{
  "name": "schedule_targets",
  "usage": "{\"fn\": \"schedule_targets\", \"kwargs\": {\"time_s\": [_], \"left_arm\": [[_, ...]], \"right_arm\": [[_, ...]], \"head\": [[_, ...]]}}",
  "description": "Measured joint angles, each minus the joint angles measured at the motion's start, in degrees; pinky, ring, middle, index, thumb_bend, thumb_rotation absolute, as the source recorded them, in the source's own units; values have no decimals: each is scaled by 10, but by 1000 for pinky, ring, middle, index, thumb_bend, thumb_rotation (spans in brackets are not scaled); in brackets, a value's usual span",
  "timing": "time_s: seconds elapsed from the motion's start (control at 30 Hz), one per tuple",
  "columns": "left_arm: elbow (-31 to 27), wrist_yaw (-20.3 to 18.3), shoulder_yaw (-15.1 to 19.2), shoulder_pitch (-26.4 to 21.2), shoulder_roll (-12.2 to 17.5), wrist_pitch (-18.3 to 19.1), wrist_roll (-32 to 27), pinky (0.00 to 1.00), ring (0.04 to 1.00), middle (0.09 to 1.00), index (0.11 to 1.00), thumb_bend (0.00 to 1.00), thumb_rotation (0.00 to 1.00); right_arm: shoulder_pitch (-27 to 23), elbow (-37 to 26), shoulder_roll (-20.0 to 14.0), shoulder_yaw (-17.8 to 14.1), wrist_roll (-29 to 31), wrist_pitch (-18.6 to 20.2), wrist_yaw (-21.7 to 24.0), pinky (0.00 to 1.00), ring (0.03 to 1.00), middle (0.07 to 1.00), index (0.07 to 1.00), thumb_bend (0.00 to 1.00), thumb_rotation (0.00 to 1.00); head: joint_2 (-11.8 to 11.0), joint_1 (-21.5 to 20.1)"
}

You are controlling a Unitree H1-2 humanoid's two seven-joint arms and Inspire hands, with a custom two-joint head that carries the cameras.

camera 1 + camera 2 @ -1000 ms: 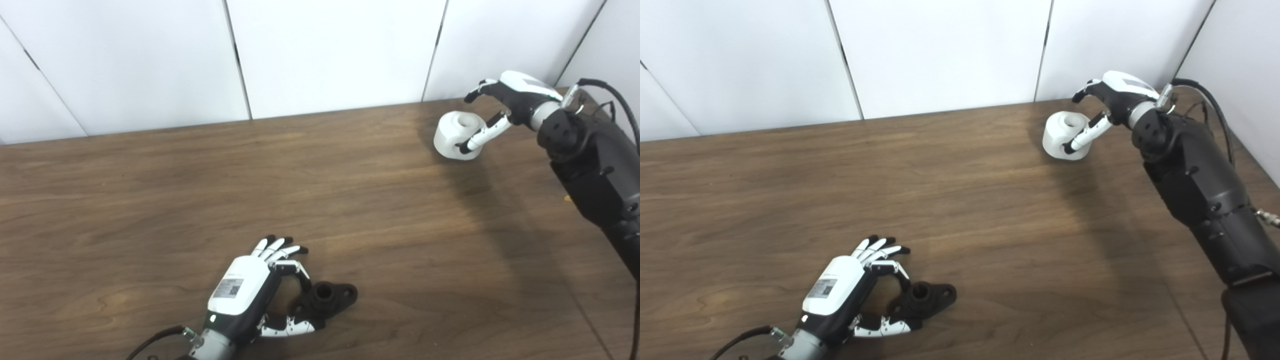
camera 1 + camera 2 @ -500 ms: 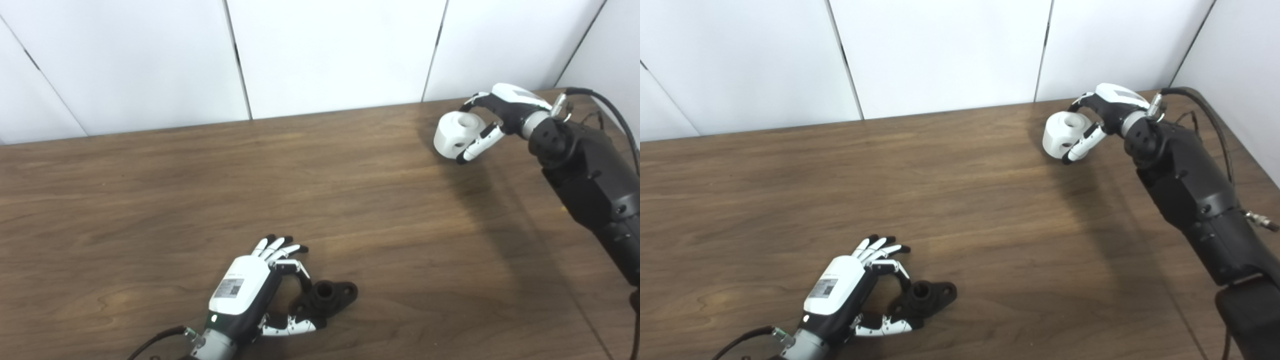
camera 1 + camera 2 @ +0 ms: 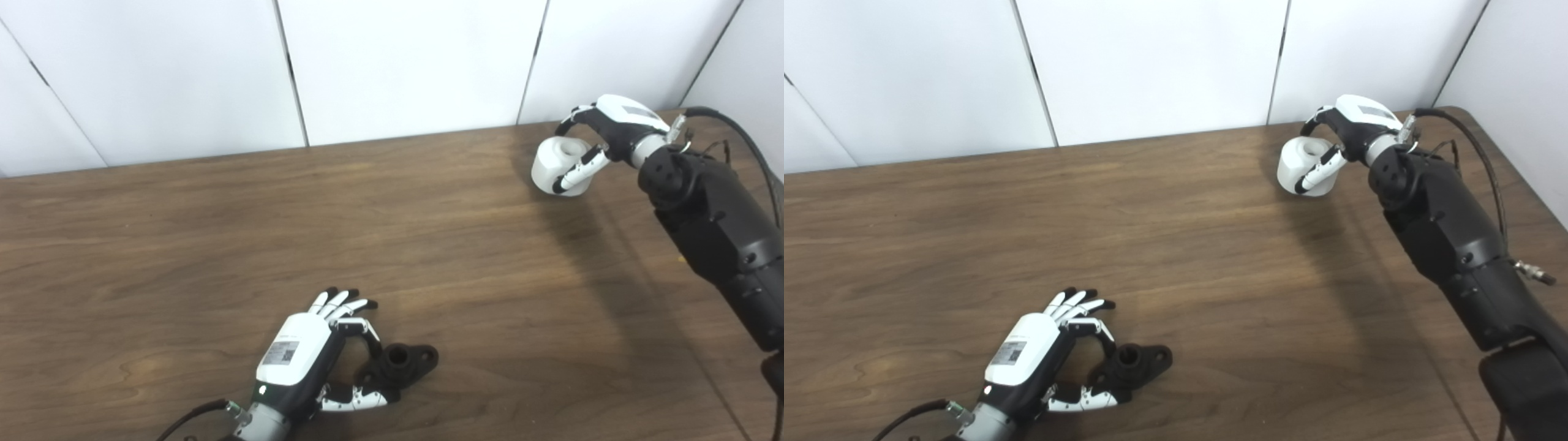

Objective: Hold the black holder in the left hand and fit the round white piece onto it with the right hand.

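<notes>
Closing around the round white plastic piece (image 3: pixel 560 173) at upper right, my right hand (image 3: pixel 603 131) has wrapped fingers and thumb since a second ago — grasp forming. My left hand (image 3: pixel 318 361) pinches the black flanged holder (image 3: pixel 401 362), lower centre.

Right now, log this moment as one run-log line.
left hand: shut on black holder, on wooden table | right hand: closing around round white piece | pieces: apart
</notes>
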Motion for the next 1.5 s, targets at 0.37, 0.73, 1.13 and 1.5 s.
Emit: {"fn": "schedule_targets", "kwargs": {"time_s": [0.37, 0.73, 1.13, 1.5], "left_arm": [[1, 1, 0, 0, 0, 0, 0, 1000, 938, 856, 486, 521, 58], [1, 1, 0, 0, -1, 0, 0, 1000, 935, 852, 486, 520, 58], [1, 1, 0, 0, -1, 0, 0, 999, 934, 850, 486, 521, 58], [1, 0, 0, -1, -1, 0, 0, 1000, 936, 851, 486, 521, 58]], "right_arm": [[0, 0, -1, 0, -2, -2, 0, 893, 997, 926, 736, 913, 237], [0, 0, -2, 0, -4, -3, 0, 882, 991, 918, 721, 918, 230], [0, 1, -3, 2, -15, -5, 0, 861, 978, 907, 718, 895, 227], [0, 12, -3, 5, -18, -8, 0, 870, 964, 888, 684, 863, 221]], "head": [[2, 0], [4, 0], [5, 0], [4, 0]]}}
